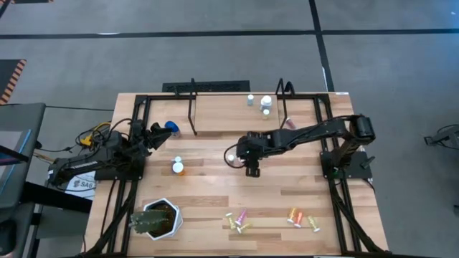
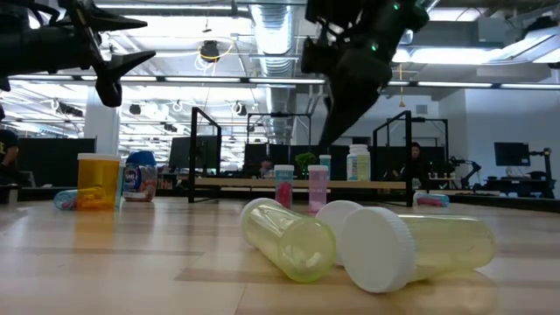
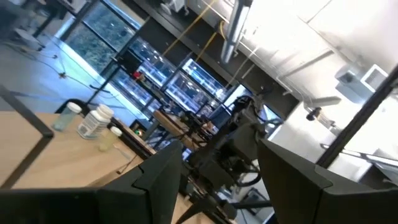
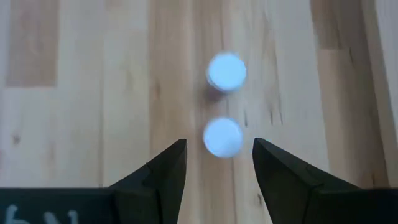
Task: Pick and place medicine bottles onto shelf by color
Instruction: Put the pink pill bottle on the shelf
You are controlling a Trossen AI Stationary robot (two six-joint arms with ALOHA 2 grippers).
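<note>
My right gripper (image 4: 217, 146) hovers open over the middle of the table (image 1: 215, 186), pointing steeply down. Two white-capped medicine bottles (image 4: 222, 137) (image 4: 226, 70) stand upright below it, and the nearer cap shows in the gap between its fingertips. In the low view two pink bottles (image 2: 284, 185) (image 2: 318, 188) stand under that gripper (image 2: 331, 131). The shelf (image 1: 222, 111) at the far edge bears white-capped bottles (image 1: 266, 104). My left gripper (image 1: 156, 132) waits open at the table's left, raised and holding nothing, beside a blue-lidded bottle (image 1: 171, 127).
An orange bottle (image 1: 178, 168) stands left of centre. Several small bottles lie near the front edge (image 1: 240, 221) (image 1: 301, 217), among them yellow vials (image 2: 289, 236). A spiky plant in a white pot (image 1: 154, 218) sits at the front left. A pink bottle (image 1: 287, 123) lies by the shelf's right upright.
</note>
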